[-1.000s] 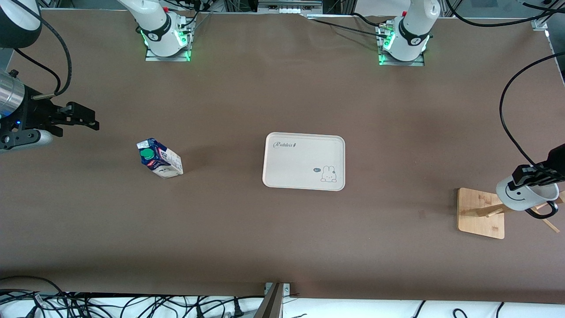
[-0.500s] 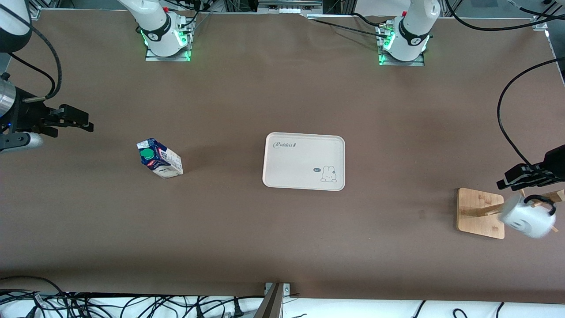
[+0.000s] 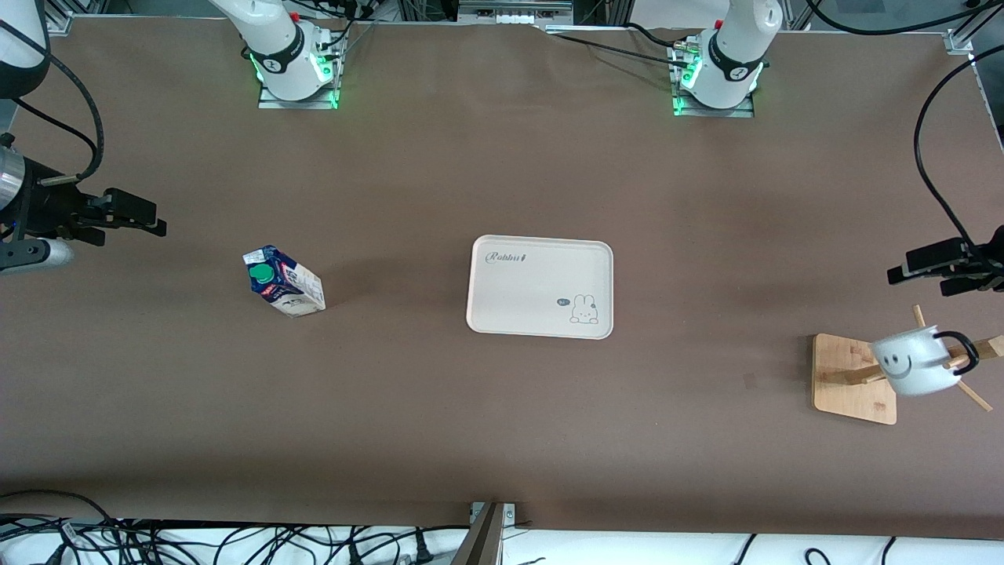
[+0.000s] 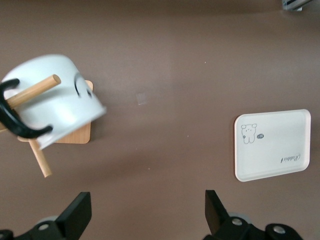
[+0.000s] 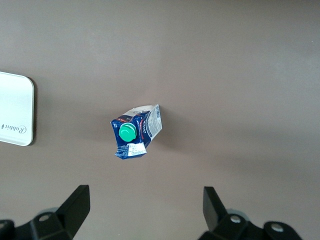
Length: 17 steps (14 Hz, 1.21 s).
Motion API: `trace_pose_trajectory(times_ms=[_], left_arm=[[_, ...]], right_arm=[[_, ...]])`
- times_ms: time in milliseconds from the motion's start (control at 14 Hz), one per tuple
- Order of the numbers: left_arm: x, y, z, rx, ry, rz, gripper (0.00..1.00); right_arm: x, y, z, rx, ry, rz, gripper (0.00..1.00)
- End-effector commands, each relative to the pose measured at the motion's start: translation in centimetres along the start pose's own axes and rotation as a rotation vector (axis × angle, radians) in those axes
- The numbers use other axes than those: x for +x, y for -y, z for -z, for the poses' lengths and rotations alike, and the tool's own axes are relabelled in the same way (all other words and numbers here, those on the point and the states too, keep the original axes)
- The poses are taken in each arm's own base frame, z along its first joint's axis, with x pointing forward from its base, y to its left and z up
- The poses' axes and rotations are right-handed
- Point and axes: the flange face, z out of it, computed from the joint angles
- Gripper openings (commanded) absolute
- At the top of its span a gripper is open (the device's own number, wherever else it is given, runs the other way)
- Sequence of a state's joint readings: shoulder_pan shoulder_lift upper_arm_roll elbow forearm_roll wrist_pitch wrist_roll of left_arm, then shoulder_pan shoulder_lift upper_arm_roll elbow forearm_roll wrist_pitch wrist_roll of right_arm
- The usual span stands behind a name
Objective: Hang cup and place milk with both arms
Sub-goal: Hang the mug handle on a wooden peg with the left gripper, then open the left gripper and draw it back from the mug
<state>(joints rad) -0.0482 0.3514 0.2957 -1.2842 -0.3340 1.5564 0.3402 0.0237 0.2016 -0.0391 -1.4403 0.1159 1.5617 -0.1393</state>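
The white smiley cup point(image 3: 914, 362) hangs by its black handle point(image 3: 966, 351) on a peg of the wooden rack point(image 3: 853, 378) at the left arm's end of the table; it also shows in the left wrist view point(image 4: 57, 97). My left gripper point(image 3: 919, 272) is open and empty, up in the air beside the rack. The milk carton point(image 3: 284, 281) stands upright on the table toward the right arm's end, with its green cap up, and shows in the right wrist view point(image 5: 135, 131). My right gripper point(image 3: 149, 218) is open and empty, apart from the carton.
A white tray point(image 3: 540, 286) with a rabbit drawing lies at the table's middle, and shows in the left wrist view point(image 4: 272, 145) and at the edge of the right wrist view point(image 5: 15, 107). Cables lie along the table's near edge.
My left gripper has let go of the cup and drawn away from the rack. The cup swung on the peg and now hangs there. My right gripper shifted slightly toward the table's end.
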Motion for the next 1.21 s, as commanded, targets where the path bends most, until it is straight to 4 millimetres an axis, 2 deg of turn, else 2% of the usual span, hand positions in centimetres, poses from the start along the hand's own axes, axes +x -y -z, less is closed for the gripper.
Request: trace_pose_trajectory(times_ms=[0,71,143,357,571,643,714,786,929,1071,1143], left_arm=[[0.6,-4.0,0.2,0.074,0.038,-0.05,1.0],[0.6,-5.5,0.2,0.091,0.051,-0.045,1.0],[0.2,-6.0,0.1,0.102,0.078,-0.016,1.0],[0.0,-5.3,-0.1,0.101,0.09,0.007,1.0],[0.1,-6.3,0.2,0.116,0.093,-0.006,1.0],[-0.3,-6.3,0.8,0.153,0.094,-0.009,1.0],[-1.4,-6.7,3.2,0.186,0.071,-0.014,1.0],[-1.8,-7.8,3.7,0.209,0.078,-0.031,1.0],[-2.1,-8.5,3.7,0.24,0.097,-0.039,1.0],[-1.8,-11.3,3.3,0.247,0.096,-0.087,1.0],[-1.7,-12.0,3.0,0.268,0.102,-0.098,1.0]], right_arm=[[-0.1,0.5,0.7,0.016,-0.011,0.027,1.0],[-0.1,0.5,0.7,0.016,-0.011,0.027,1.0],[-0.1,0.5,0.7,0.015,-0.011,0.027,1.0],[-0.1,0.7,0.8,0.013,-0.014,0.03,1.0],[-0.1,0.7,0.8,0.013,-0.014,0.03,1.0],[-0.1,0.7,0.8,0.013,-0.014,0.03,1.0],[-0.1,0.7,0.8,0.013,-0.014,0.03,1.0],[-0.1,0.7,0.8,0.013,-0.014,0.03,1.0],[-0.1,0.5,0.8,0.013,-0.014,0.027,1.0],[-0.1,0.5,0.7,0.013,-0.013,0.027,1.0],[-0.1,0.5,0.8,0.013,-0.014,0.027,1.0]])
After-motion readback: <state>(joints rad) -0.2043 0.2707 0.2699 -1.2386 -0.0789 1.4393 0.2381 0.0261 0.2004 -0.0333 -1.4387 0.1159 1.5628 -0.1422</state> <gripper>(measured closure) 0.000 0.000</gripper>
